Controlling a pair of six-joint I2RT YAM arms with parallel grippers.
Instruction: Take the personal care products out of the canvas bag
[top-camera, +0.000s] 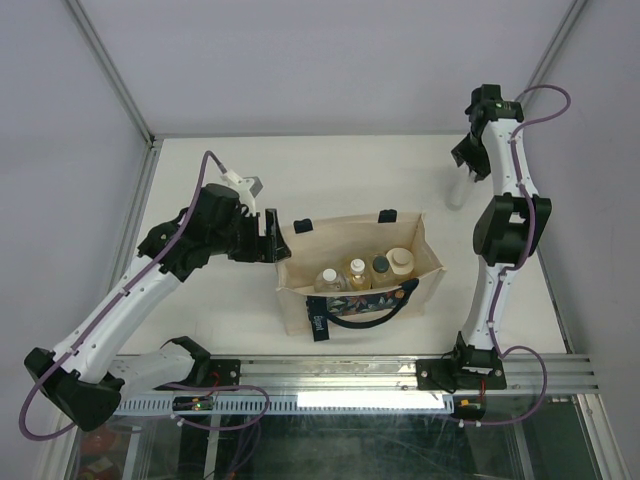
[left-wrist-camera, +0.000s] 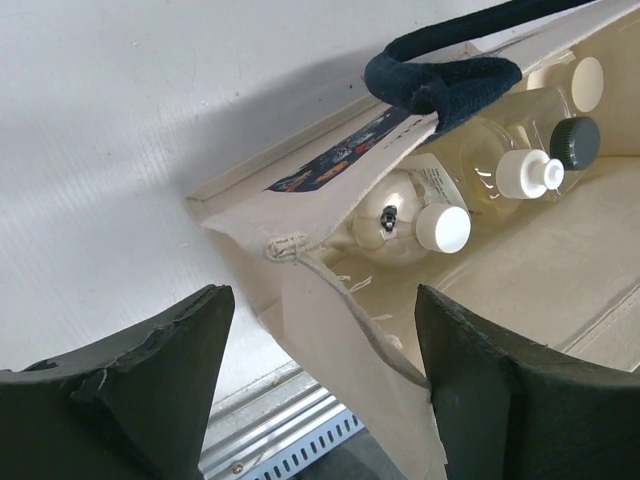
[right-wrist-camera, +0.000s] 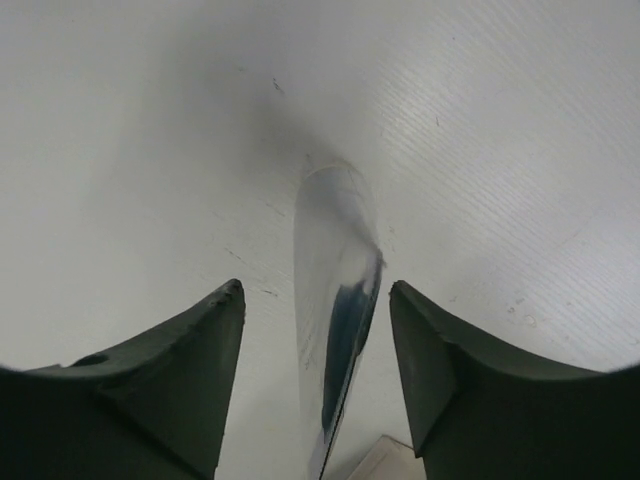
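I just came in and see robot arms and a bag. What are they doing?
The robot is emptying the canvas bag. The right gripper hangs open around a silvery tube on the table, outside the bag. The left gripper, open too, straddles the bag's left end. Four bottles are not yet taken out.

- The left end effector (left-wrist-camera: 322, 320) is wide open.
- The canvas bag (left-wrist-camera: 300, 305) has its edge between the two fingers (left-wrist-camera: 150, 380).
- Four bottles (left-wrist-camera: 400, 222) lie inside the bag.
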